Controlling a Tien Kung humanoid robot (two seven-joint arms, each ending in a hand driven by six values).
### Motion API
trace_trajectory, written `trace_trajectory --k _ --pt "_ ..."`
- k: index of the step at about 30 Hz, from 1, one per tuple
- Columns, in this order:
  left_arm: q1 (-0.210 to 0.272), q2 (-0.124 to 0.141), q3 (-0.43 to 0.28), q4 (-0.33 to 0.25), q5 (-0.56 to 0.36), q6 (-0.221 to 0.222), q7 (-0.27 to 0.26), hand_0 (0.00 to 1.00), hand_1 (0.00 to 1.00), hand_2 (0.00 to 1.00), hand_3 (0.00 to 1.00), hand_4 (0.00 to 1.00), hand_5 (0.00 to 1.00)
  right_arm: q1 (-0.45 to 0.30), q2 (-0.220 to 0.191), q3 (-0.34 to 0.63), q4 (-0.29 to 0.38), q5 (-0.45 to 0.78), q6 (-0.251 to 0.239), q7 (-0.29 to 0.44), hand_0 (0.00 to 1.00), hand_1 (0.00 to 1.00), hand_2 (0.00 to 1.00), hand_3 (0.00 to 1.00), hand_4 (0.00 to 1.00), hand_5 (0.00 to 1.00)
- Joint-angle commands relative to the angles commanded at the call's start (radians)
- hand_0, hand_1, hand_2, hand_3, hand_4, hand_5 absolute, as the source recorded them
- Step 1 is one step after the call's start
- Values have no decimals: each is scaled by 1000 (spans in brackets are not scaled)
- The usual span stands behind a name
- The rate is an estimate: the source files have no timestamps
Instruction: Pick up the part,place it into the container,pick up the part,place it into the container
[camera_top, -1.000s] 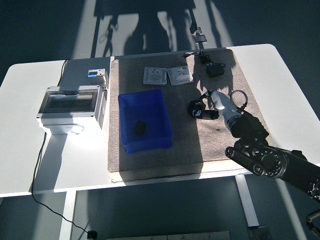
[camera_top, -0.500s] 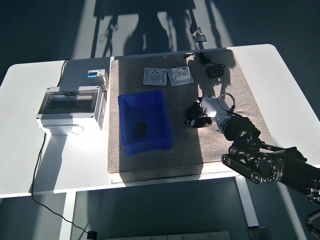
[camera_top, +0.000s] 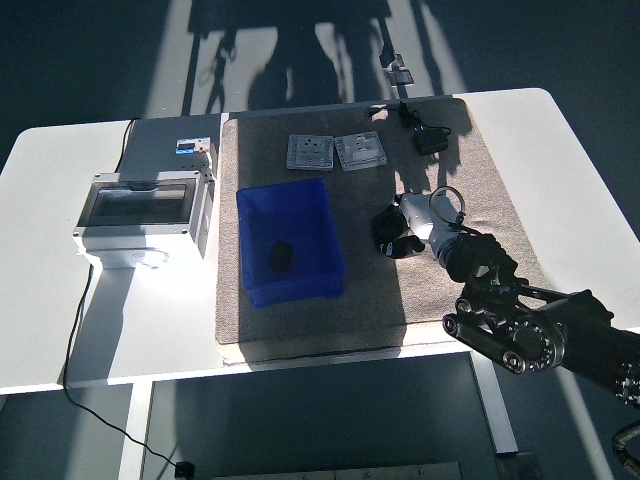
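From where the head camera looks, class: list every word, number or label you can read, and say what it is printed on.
None can be read.
Blue label on the breaker behind the grey enclosure: too small and blurred.
Two wall plates: no print visible.
Blue container: no visible print.

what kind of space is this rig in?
Probably a lab or workshop test bench set up for electrical parts. On the white table sit a grey enclosure box, two switch plates on a mat, and a blue bin.
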Motion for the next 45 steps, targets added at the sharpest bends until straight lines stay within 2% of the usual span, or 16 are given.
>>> trace_trajectory --k 2,3,8,9,12,15,18,26,28,32,33,34,38,39,44,45 --pt "0 0 -1 0 1 0 0 681 573 632 657 671 624 0 -1 0 2 -8 -2 -3 605 337 768 933 379 20" --pt "0 0 -1 0 1 0 0 681 572 631 656 671 623 0 -2 -1 3 -11 -3 -4 471 244 617 706 84 2" --pt "0 0 -2 0 3 0 0 681 572 631 656 671 623 -1 -4 -1 3 -17 -10 -3 471 244 617 706 84 2" --pt "0 1 -2 0 3 0 0 681 572 631 655 670 624 -1 -4 -1 3 -16 -14 -2 487 216 564 628 85 2" --pt "0 1 -2 0 3 0 0 681 572 631 655 670 624 -1 -5 1 3 -15 -32 8 487 216 564 628 85 2" --pt "0 1 -3 0 4 0 0 681 571 630 654 669 625 -1 -9 11 6 -18 -66 23 468 219 540 589 141 2" --pt "1 0 -3 0 3 0 0 681 571 630 654 669 625 0 -18 34 23 -22 -104 42 468 219 540 589 141 2" --pt "2 2 -5 0 4 0 1 681 571 630 655 670 626 10 -56 60 155 103 -241 149 466 221 538 582 100 2" --pt "2 2 -6 0 5 0 1 681 570 629 653 671 628 15 -62 53 207 127 -249 191 474 218 537 576 100 2" --pt "1 3 -7 0 7 1 2 681 570 629 653 671 628 31 -64 28 303 64 -183 236 474 218 537 576 100 2" --pt "1 3 -7 0 8 1 2 681 570 629 653 671 627 35 -63 19 326 48 -162 241 562 261 562 606 70 2" --pt "1 4 -8 0 8 1 2 681 570 629 653 671 627 41 -62 6 354 29 -136 245 562 261 562 606 70 2" --pt "-1 4 -7 0 4 2 1 681 570 629 653 671 627 59 -57 -39 429 -3 -34 227 562 261 562 606 70 2" --pt "-1 4 -7 0 4 2 1 681 570 628 653 671 627 63 -56 -47 436 -8 -10 217 663 528 671 680 200 2" --pt "-1 4 -7 0 4 2 1 681 570 628 653 671 627 69 -50 -64 441 -18 88 177 663 528 671 680 200 2" --pt "-2 4 -8 0 4 2 1 681 570 627 653 672 629 69 -50 -65 440 -21 101 170 836 770 787 750 361 109"
